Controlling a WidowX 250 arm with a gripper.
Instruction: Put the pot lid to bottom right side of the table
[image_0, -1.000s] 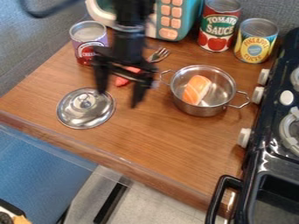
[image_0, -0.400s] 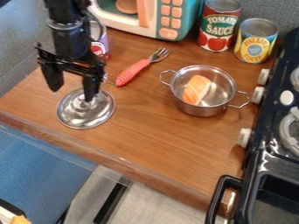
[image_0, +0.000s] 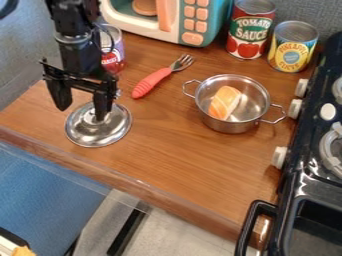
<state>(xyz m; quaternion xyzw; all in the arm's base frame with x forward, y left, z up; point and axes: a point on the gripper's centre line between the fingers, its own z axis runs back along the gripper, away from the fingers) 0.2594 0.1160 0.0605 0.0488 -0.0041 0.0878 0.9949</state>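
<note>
My gripper (image_0: 82, 112) hangs at the left of the camera view, open, its two fingers pointing down and spread apart. The silver pot lid (image_0: 99, 132) lies on the wooden table (image_0: 180, 157) at the left, knob side up. The right finger stands in front of the lid's knob and partly hides it; the left finger is up and to the left of the lid. Whether a finger touches the knob, I cannot tell.
A steel pot (image_0: 234, 122) holding an orange-and-white piece stands right of centre. A red-handled fork (image_0: 153, 81) lies behind the lid. Cans and a toy microwave (image_0: 190, 22) line the back. A black stove (image_0: 307, 185) borders the right side.
From above the table's middle, my gripper has moved left to the lid, staying open. Over the last half second it has shifted only slightly. The lid has not moved.
</note>
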